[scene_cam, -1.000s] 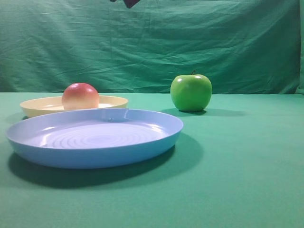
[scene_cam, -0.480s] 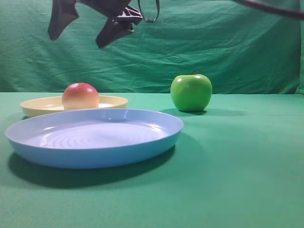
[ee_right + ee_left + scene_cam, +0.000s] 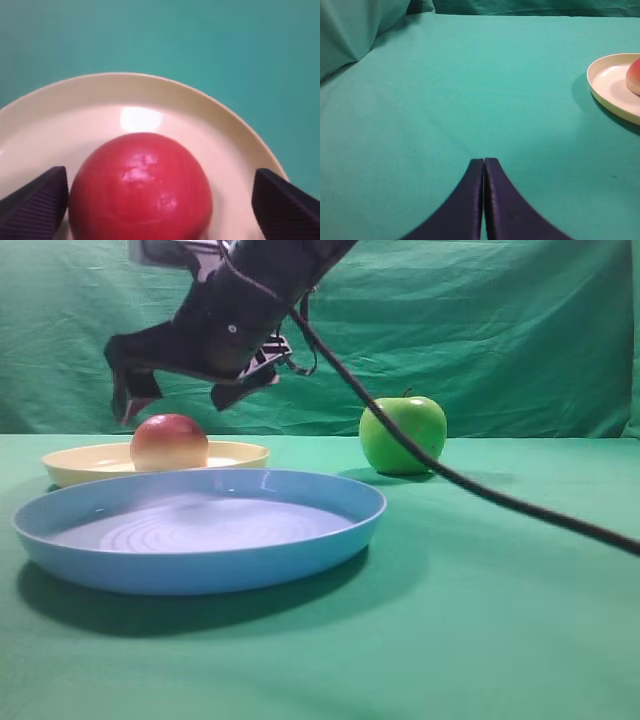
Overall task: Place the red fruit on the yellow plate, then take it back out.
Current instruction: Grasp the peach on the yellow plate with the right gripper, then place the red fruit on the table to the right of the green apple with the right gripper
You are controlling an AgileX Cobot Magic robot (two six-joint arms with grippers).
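The red fruit (image 3: 169, 443) rests on the yellow plate (image 3: 242, 453) at the left of the exterior view. My right gripper (image 3: 175, 400) has reached across and hangs just above the fruit, open, one finger on each side of its top. In the right wrist view the fruit (image 3: 140, 190) lies on the plate (image 3: 200, 110) between the spread fingers of the right gripper (image 3: 159, 175); the left one is close to the fruit, the right one well apart. My left gripper (image 3: 483, 161) is shut and empty over bare cloth, with the plate (image 3: 610, 85) and fruit (image 3: 635, 77) at its far right.
A large blue plate (image 3: 200, 570) lies in front of the yellow one. A green apple (image 3: 402, 435) stands at the back right. The right arm's black cable (image 3: 480, 490) slants across in front of the apple. A green backdrop (image 3: 520, 330) closes off the rear.
The right gripper came down from the top of the exterior view to just above the red fruit, jaws spread wide. The fruit, plates and apple have not moved.
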